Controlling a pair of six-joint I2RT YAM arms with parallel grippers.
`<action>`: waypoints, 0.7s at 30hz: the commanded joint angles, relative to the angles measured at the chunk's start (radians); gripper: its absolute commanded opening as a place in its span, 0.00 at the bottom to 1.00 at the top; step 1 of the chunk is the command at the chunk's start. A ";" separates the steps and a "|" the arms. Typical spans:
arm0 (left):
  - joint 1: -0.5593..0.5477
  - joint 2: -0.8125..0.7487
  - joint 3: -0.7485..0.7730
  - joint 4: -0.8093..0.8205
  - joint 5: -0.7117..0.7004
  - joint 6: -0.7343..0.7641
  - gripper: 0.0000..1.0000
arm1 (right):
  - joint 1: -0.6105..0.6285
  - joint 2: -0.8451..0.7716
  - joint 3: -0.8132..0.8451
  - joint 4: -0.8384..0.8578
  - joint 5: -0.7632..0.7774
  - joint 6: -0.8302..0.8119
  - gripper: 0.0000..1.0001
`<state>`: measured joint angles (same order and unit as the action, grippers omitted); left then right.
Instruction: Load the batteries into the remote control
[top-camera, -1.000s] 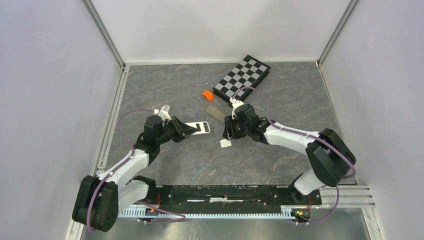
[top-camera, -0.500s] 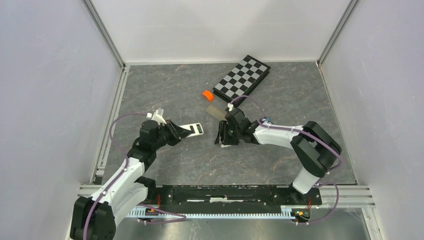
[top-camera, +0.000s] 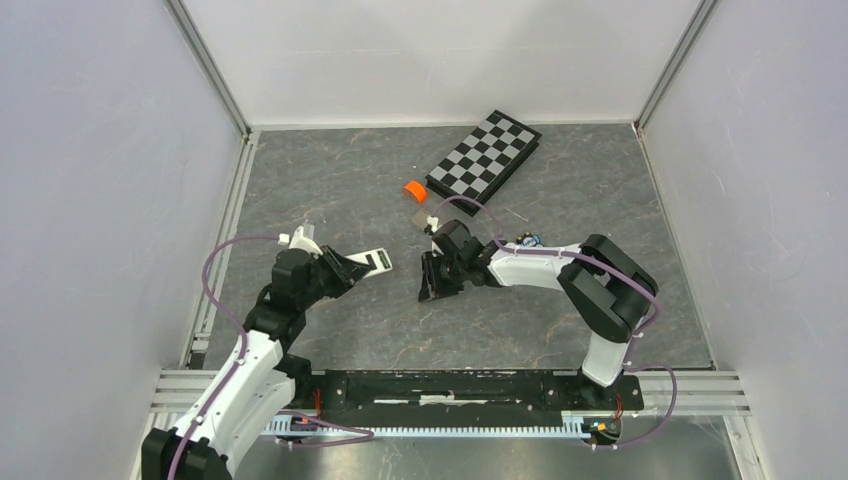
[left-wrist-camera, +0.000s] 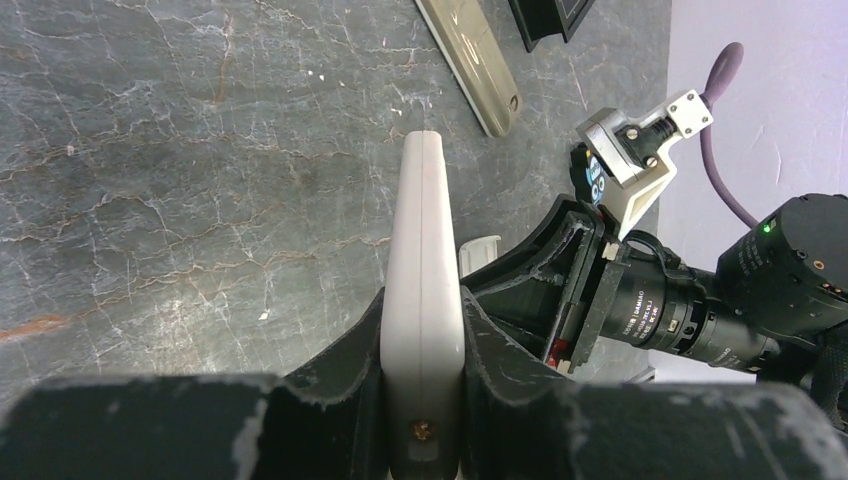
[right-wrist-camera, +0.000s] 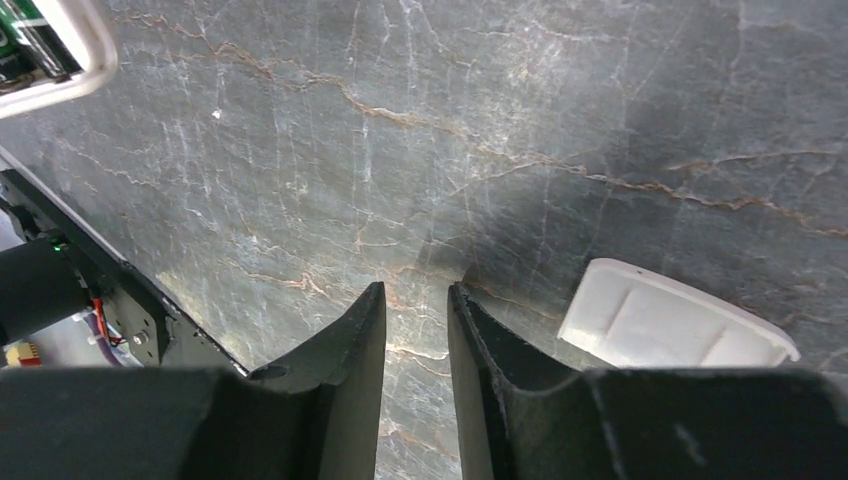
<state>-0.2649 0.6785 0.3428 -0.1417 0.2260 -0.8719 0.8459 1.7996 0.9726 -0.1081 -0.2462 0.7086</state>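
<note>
Pinching the remote control (left-wrist-camera: 422, 200) edge-on, left gripper (left-wrist-camera: 424, 310) holds it off the table (left-wrist-camera: 150, 150), open bay toward the right arm, prob. for access. Batteries (right-wrist-camera: 25, 45) look seated in that bay. Right gripper (right-wrist-camera: 415, 292): fingers nearly together w/ nothing between, just beside the white cover (right-wrist-camera: 680, 325), likely the next pick.

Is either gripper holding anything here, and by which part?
The left gripper clamps the white remote at one end, the rest jutting ahead. The right gripper holds nothing: its fingers stand apart over bare table, beside a white cover.
</note>
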 joint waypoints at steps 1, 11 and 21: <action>0.006 0.005 0.004 0.044 0.006 0.030 0.02 | -0.020 0.007 -0.004 -0.128 0.100 -0.070 0.33; 0.006 0.035 -0.014 0.090 0.032 0.020 0.02 | -0.107 -0.125 -0.151 -0.107 0.259 -0.105 0.31; 0.005 0.059 -0.013 0.117 0.054 0.028 0.02 | -0.140 -0.205 -0.141 -0.181 0.524 -0.157 0.33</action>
<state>-0.2646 0.7334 0.3241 -0.1009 0.2470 -0.8719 0.7147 1.6268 0.8318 -0.1692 0.1165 0.5961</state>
